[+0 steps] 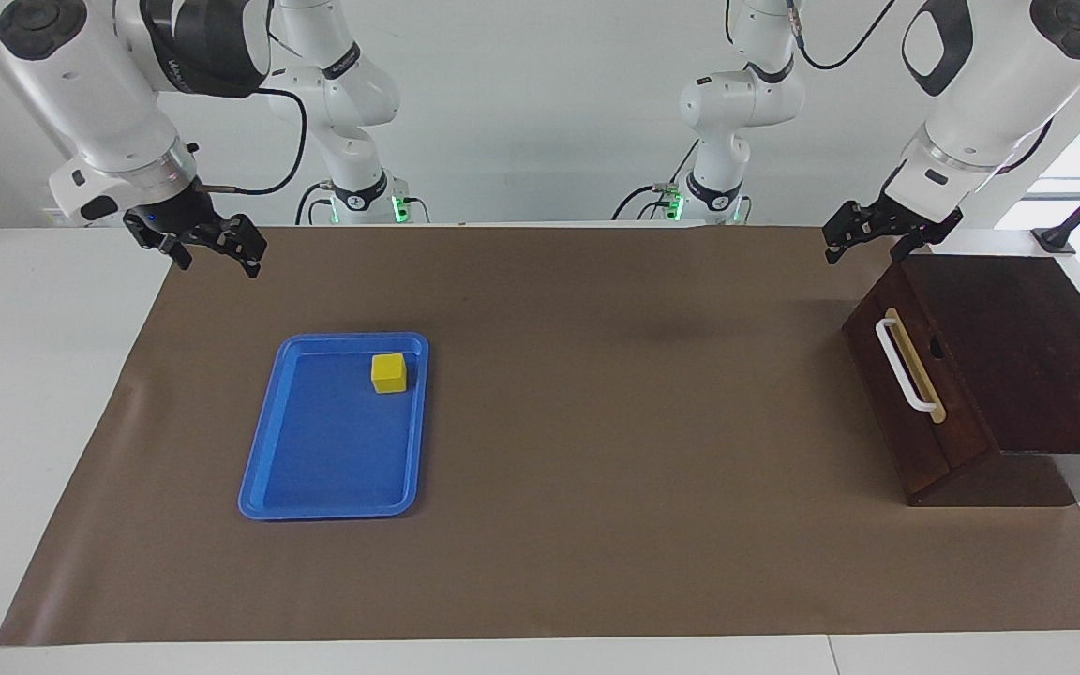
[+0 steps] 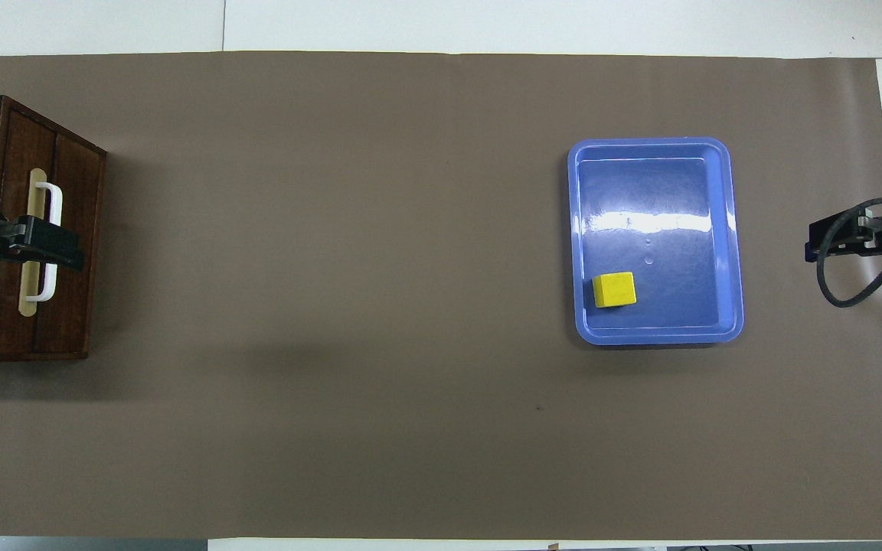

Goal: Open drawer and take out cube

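Observation:
The dark wooden drawer (image 1: 962, 412) is closed, its front flush with the box at the left arm's end of the table. Its white bar handle (image 1: 906, 366) is free. The yellow cube (image 1: 389, 372) lies in the blue tray (image 1: 315, 506), in the tray's corner nearer to the robots; it also shows in the overhead view as the cube (image 2: 613, 289). My left gripper (image 1: 863, 249) hangs open and empty in the air over the box's front, above the handle. My right gripper (image 1: 215, 258) is open, empty, and raised over the mat's edge.
A brown mat (image 1: 596, 525) covers most of the white table. The dark wooden box (image 1: 1027, 356) stands at an angle on the mat's end. Seen from above, the left gripper (image 2: 50, 249) overlaps the handle, and the right gripper (image 2: 820, 246) trails a black cable.

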You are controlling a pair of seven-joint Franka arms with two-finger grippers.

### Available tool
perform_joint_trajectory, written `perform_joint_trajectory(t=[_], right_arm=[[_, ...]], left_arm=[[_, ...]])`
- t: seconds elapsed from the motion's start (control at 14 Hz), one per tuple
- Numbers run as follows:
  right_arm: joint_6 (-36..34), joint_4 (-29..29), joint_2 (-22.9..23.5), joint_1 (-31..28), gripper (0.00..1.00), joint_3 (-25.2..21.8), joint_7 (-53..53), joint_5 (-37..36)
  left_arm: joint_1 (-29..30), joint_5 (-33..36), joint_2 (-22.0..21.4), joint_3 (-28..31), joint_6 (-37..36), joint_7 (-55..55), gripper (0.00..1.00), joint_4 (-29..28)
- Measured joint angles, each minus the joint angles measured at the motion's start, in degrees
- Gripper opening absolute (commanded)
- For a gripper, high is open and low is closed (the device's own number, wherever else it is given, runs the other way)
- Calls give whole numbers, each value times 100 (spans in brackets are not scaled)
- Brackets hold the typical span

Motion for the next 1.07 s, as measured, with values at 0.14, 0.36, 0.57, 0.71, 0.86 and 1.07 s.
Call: perform_joint_trajectory(t=[0.14,0.36,0.57,0.71,0.86,1.07], right_arm=[[0,0,0,0,100,2,0,0],[-6,0,0,0,100,2,0,2],[-9,0,0,-5,100,0,0,49],[-11,0,0,-5,100,0,-6,53],[-12,0,0,-5,100,0,-13,54],[-16,0,0,-5,100,0,-109,54]], left_arm=[[0,0,0,4,-3,0,100,0],[4,0,0,15,-9,0,100,0],[2,0,0,14,-9,-31,100,0],[2,0,0,14,-9,-50,100,0],[2,11,0,16,-11,-51,100,2],[2,23,-5,15,-11,-51,100,33]])
